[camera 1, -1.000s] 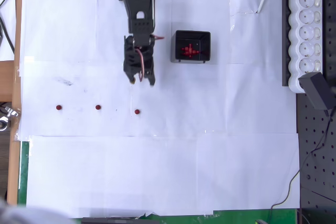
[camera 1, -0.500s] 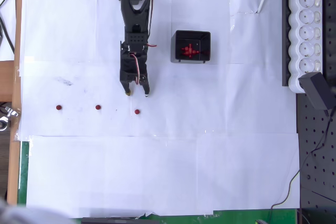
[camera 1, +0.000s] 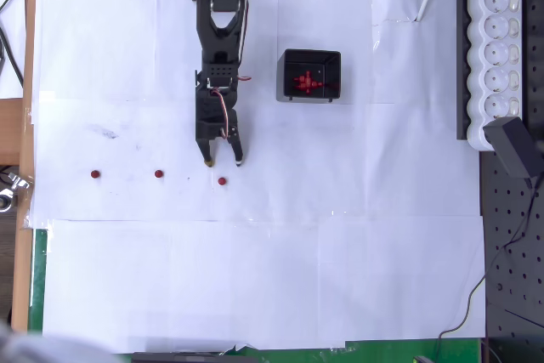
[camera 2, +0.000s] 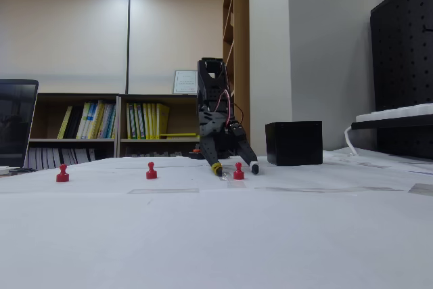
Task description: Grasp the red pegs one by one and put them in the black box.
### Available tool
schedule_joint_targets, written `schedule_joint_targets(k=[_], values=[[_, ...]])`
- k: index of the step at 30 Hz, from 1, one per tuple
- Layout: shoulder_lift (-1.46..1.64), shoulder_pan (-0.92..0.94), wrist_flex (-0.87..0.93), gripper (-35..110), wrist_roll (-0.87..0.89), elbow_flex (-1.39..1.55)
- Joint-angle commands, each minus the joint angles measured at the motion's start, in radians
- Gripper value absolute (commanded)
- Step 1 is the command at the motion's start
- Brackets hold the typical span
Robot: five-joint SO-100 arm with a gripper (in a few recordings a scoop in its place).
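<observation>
The nearest red peg [camera 1: 222,182] stands upright on the white paper [camera 1: 255,278], just below the gripper [camera 1: 223,161] in the overhead view, whose two fingers are spread wide and hold nothing, far from the box [camera 1: 312,75].

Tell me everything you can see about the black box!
The black box is small, rectangular and open on top, with dark, shiny, plastic-looking walls. It stands upright on the white paper, to the right of the arm in the overhead view. Inside lies a little heap of red pegs. In the fixed view it looks like a plain black block behind the gripper. Only the paper and those pegs touch it.
</observation>
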Motion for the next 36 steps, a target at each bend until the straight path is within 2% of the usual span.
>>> schedule_joint_targets(k=[1,13,29,32,36], values=[[0.041,-0.020,-0.055,23,0.012,0.051],[0.161,-0.025,-0.091,23,0.043,0.178],[0.198,-0.026,-0.112,19,0.051,0.202],[0.198,-0.023,-0.109,16,0.054,0.202],[0.204,-0.017,-0.107,3,0.081,0.202]])
